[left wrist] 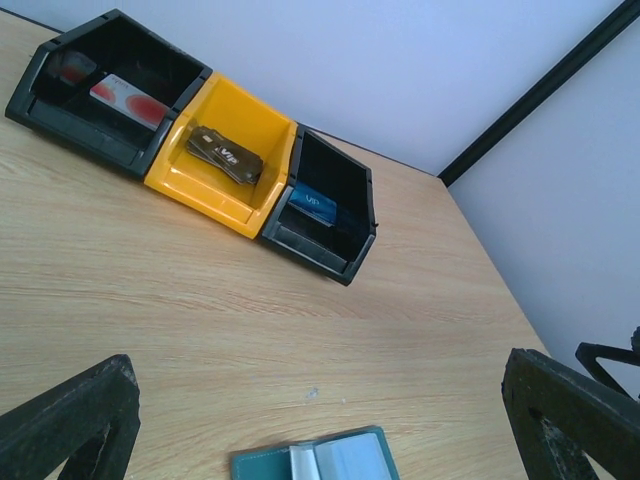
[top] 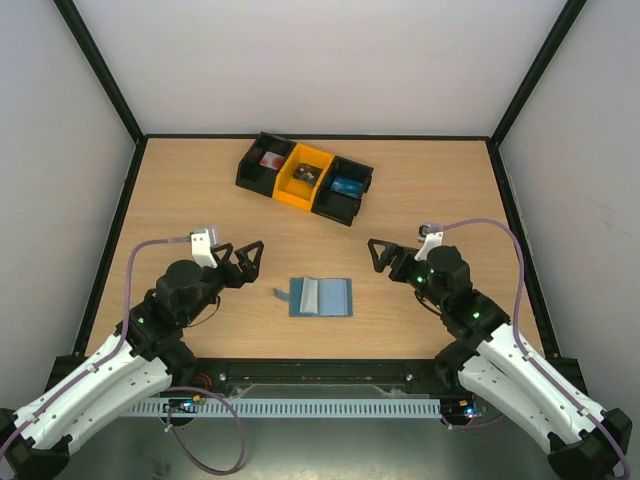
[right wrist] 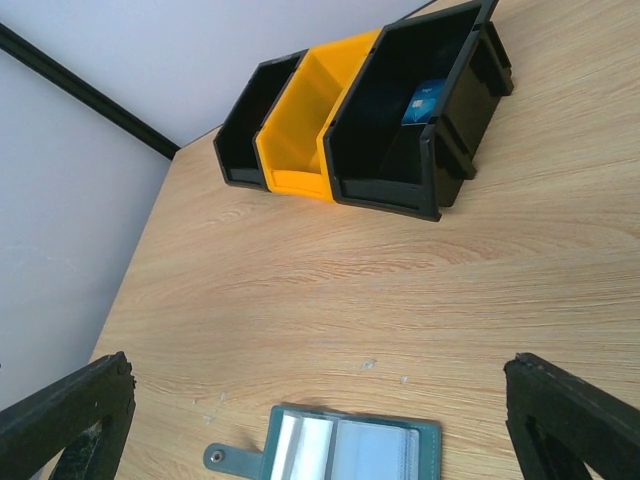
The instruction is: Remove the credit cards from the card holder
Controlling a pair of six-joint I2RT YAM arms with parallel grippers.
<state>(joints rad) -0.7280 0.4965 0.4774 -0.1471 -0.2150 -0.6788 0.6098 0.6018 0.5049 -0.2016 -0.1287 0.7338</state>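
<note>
The card holder point(top: 321, 297) lies open and flat on the table, near the front middle, its tab pointing left. Its pale inner pockets face up; I cannot tell whether any card is in them. It also shows at the bottom of the left wrist view point(left wrist: 315, 462) and of the right wrist view point(right wrist: 350, 445). My left gripper point(top: 245, 263) is open and empty, to the left of the holder and apart from it. My right gripper point(top: 380, 256) is open and empty, to the holder's right. In the wrist views each gripper point(left wrist: 320, 415) point(right wrist: 322, 418) has its jaws spread wide, high above the table and well apart from the holder.
A row of three bins stands at the back: a black bin point(top: 262, 160) with a red-and-white card point(left wrist: 125, 97), a yellow bin point(top: 305, 178) with a dark card point(left wrist: 225, 153), and a black bin point(top: 345, 188) with a blue card point(left wrist: 315, 203). Walls enclose the table.
</note>
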